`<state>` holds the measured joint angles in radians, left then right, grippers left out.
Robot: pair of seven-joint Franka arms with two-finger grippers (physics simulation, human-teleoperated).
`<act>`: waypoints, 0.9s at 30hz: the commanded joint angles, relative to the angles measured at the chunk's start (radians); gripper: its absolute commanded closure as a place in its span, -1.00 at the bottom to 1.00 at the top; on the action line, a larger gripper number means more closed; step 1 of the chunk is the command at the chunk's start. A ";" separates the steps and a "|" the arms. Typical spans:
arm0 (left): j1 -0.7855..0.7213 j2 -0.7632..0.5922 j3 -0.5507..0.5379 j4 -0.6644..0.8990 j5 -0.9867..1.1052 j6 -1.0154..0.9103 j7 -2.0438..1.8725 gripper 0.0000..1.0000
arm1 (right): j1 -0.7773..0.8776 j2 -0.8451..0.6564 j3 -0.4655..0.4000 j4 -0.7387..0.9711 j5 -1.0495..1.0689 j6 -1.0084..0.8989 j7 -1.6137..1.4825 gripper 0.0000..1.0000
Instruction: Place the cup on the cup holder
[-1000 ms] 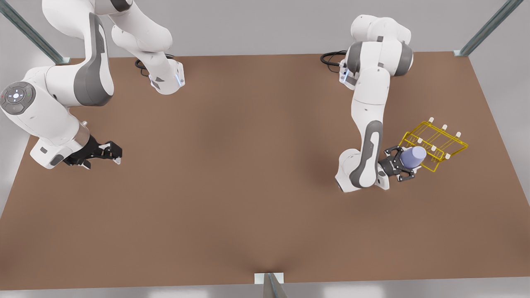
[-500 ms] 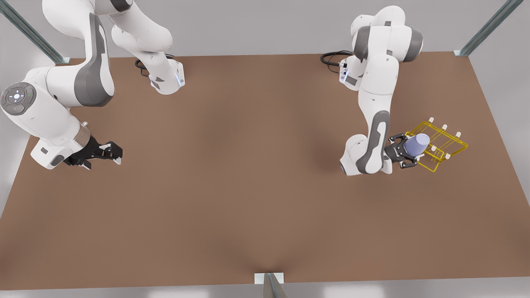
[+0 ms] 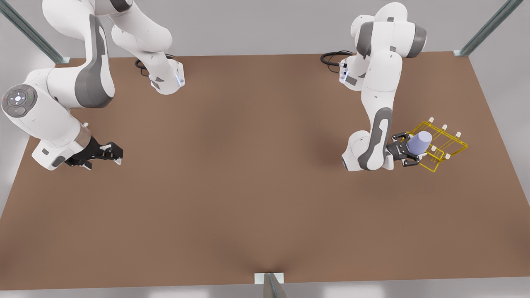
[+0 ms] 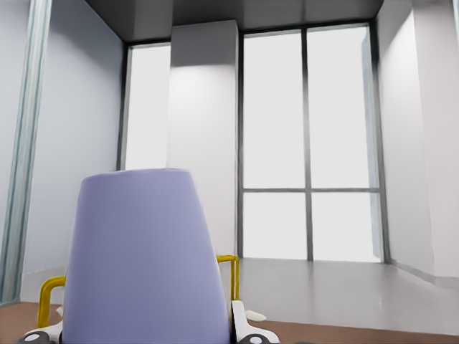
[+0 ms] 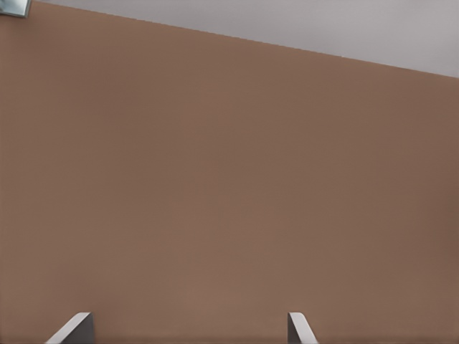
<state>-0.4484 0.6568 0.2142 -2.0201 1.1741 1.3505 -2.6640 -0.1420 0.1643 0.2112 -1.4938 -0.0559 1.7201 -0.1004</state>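
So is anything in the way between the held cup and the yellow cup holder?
Nothing visible. The left gripper holds the lavender cup right at the cup holder, over the rack's end nearest the arm, with no object between them. The right gripper waits open over bare table at the front view's left.

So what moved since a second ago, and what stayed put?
The left end effector, shut on the cup, carried it toward the back of the table and further over the yellow cup holder, so it now sits above the rack's near pegs. The rack has not shifted. The right end effector waits open over the brown table at the front view's left, where it was.
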 commanded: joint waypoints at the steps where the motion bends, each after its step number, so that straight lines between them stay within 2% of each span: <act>1: 0.005 0.000 0.001 0.000 0.016 0.002 -0.090 -0.46 | 0.001 -0.002 0.001 0.000 0.001 -0.002 -0.001 -1.00; 12: 0.011 -0.020 0.001 -0.043 0.032 0.002 -0.102 -0.46 | -0.001 0.015 0.001 0.012 -0.001 0.006 0.001 -1.00; 22: 0.033 -0.037 0.001 -0.089 0.061 -0.001 -0.137 -0.46 | -0.008 0.050 0.000 -0.002 -0.012 0.214 0.001 -1.00; 27: 0.037 -0.039 0.001 -0.109 0.061 0.001 -0.151 -0.46 | -0.018 0.049 -0.003 -0.002 -0.039 0.196 0.001 -1.00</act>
<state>-0.4120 0.6191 0.2143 -2.1273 1.2307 1.3542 -2.7627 -0.1574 0.2144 0.2090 -1.4956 -0.0870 1.8903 -0.0990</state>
